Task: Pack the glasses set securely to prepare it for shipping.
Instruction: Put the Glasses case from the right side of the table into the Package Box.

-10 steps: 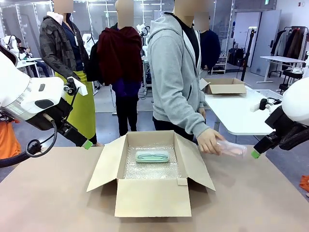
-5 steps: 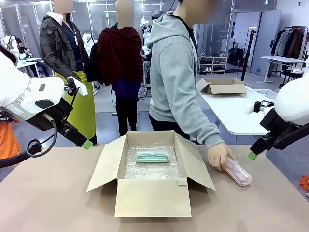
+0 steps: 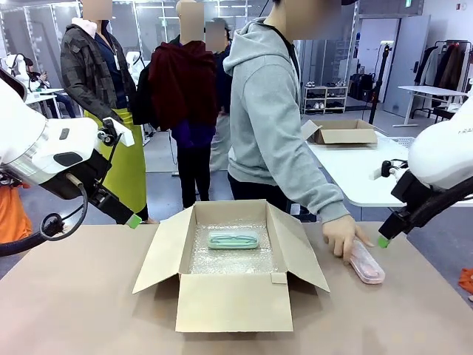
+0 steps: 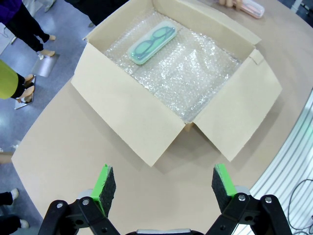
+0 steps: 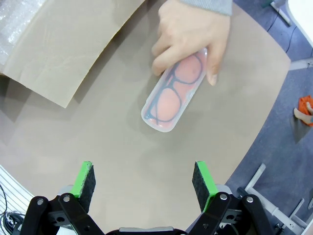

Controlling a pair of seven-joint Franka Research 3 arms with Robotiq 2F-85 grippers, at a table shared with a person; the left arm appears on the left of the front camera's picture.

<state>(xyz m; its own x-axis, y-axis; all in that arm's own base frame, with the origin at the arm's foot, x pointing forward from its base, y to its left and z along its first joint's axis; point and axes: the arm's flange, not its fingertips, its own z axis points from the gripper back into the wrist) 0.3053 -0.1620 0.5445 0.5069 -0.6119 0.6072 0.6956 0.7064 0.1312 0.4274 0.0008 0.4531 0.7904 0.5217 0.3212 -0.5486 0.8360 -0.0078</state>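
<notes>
now, person's hand [image 3: 341,237] on pink case [image 3: 367,265], mint case [image 3: 233,239] in box [image 3: 233,303], l & r jaws open

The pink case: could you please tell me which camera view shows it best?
The right wrist view: the pink case lies close below, seen from above, glasses visible inside, a person's hand on one end. The front view shows it small and low-angled; the left wrist view catches just part at its top edge.

The mint green case [image 3: 233,239] lies flat on bubble wrap [image 3: 229,261] at the far end of the open box [image 3: 233,303], glasses visible inside, and the pink translucent case [image 3: 367,265] lies on the table [image 3: 89,296] right of it, under a person's hand [image 3: 341,237]
</notes>
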